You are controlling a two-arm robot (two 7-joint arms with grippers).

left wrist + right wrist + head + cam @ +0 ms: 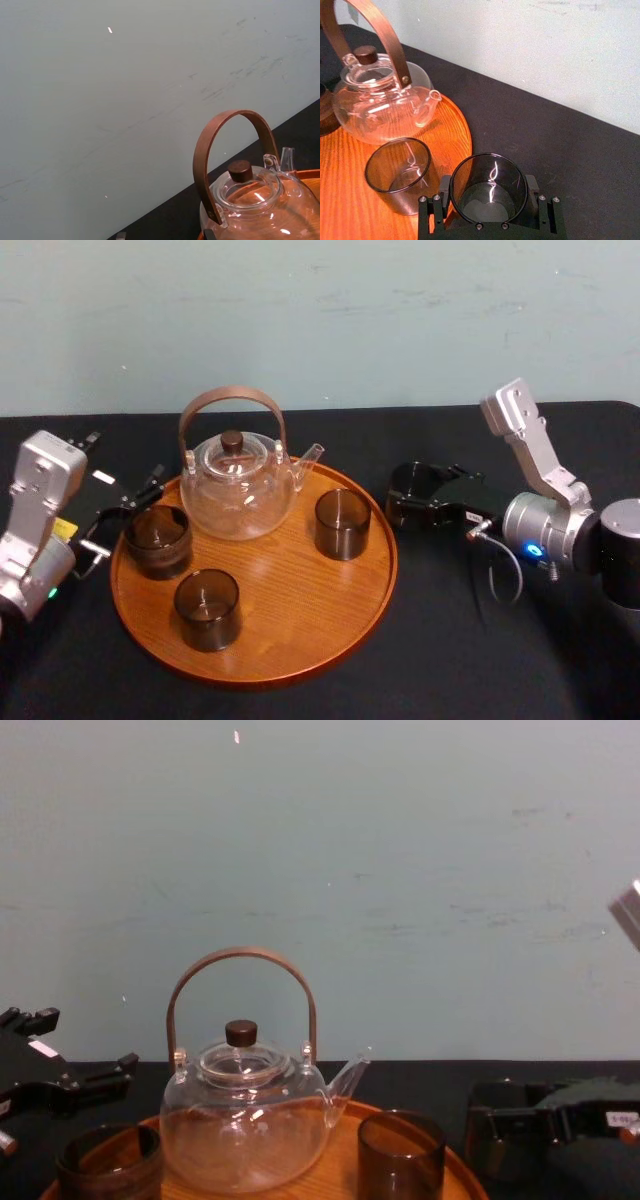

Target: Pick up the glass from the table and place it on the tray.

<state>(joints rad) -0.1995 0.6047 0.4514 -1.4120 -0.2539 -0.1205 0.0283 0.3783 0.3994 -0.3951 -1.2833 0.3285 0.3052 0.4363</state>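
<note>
— Right tool [488,184]: what is held in it?
— It is closed on the glass [490,199], a dark smoked one, which is clamped upright between the jaws.
— Where is that glass placed?
— It is seen over the black table [450,640], just beside the right rim of the tray [330,640] and outside it. Whether the table is touched cannot be told.
— What is carried on the tray?
— Three more dark glasses are stood there: a front glass [207,608], a left glass [158,538] and a right glass [342,523]. A clear teapot [238,485] with a brown arched handle is set at the back.
— And the left tool [125,520]?
— It is positioned at the tray's left rim, just beside the left glass. Its jaws are seen apart, with nothing gripped.
</note>
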